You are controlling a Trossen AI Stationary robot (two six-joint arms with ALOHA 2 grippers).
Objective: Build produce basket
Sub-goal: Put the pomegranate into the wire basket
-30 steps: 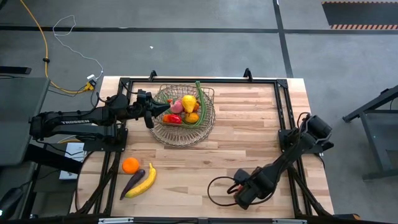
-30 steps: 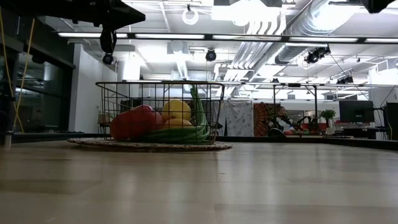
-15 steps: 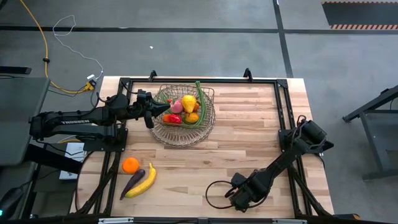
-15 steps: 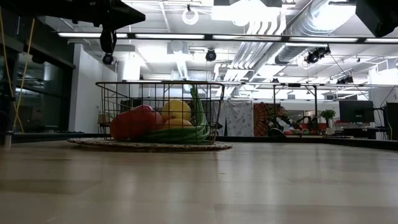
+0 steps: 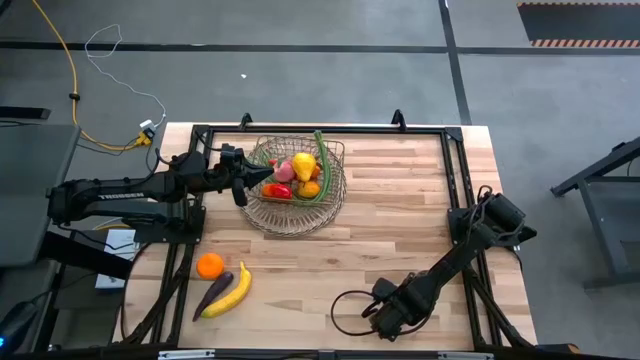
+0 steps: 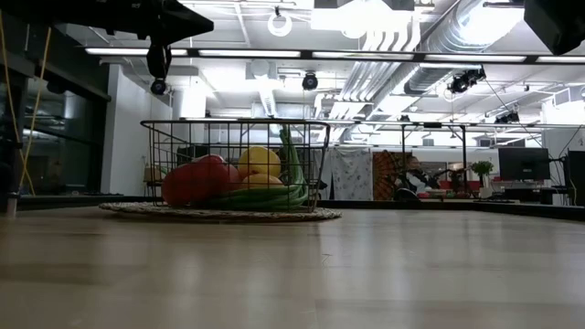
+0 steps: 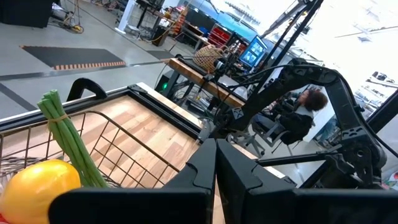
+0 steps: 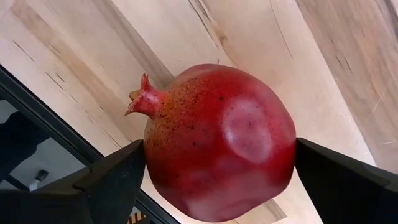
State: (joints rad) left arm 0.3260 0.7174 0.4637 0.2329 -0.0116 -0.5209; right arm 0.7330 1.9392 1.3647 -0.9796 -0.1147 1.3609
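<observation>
1. High view showed the basket (image 5: 296, 185) standing at the far-left part of the wooden table (image 5: 400, 220), on a round mat.
2. Inside it lay produce: a yellow lemon (image 5: 303, 163), red pieces (image 5: 278, 190), a small orange piece (image 5: 309, 188) and long green beans (image 5: 322, 165) leaning up over the rim.
3. The left gripper (image 5: 262, 177) sat at the basket's left rim, above the red pieces. In the left wrist view its two dark fingers (image 7: 205, 168) lay pressed together with nothing between them, the lemon (image 7: 38, 185) and bean stalks (image 7: 68, 140) just beside them.
4. The right gripper (image 5: 378, 312) was low at the table's near edge, well apart from the basket.
5. In the right wrist view its jaws were spread wide on either side of a red pomegranate (image 8: 219, 143), each finger (image 8: 112, 183) touching one flank of the fruit, with bare wood behind it.
6. Outside the basket, on the near-left corner, lay an orange (image 5: 209, 265), a purple eggplant (image 5: 213, 293) and a yellow banana (image 5: 232, 292), close together.
7. From the low view the basket (image 6: 234, 169) showed its wire wall, with the fruit heaped on its left side.
</observation>
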